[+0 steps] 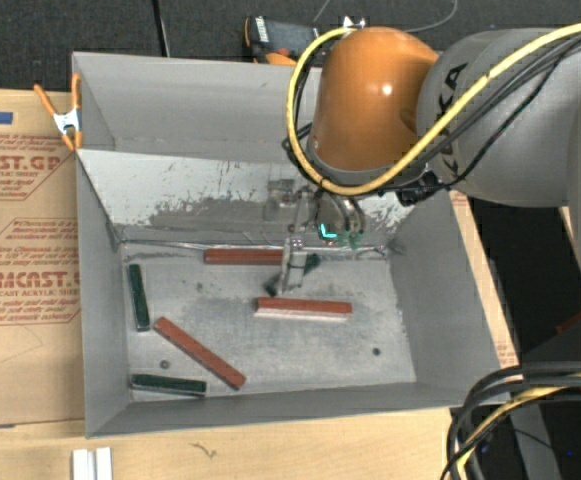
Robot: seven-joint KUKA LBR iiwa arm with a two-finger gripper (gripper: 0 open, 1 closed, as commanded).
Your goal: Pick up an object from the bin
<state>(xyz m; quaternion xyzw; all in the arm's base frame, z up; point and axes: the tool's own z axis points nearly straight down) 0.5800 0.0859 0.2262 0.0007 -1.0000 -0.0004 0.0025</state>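
Camera view: grey metal bin [100, 228] with six loose flat bars, gripper [291, 274] lowered at its middle.

Three bars are smooth red-brown strips: the back bar [242, 257] lies level by the far wall, the centre bar [303, 309] lies level mid-floor, and the slanted bar [198, 352] lies at lower left. Three are dark green: one upright bar [138, 296] by the left wall, one low bar [168, 384] along the near wall, one partly hidden behind the gripper fingers. The floor is scuffed, speckled metal. The gripper hangs between the back bar and the centre bar, just above the latter's left end; whether it is spread or closed I cannot tell. The orange wrist cover [375, 98] and yellow cables [300, 78] hide the bin's upper right.
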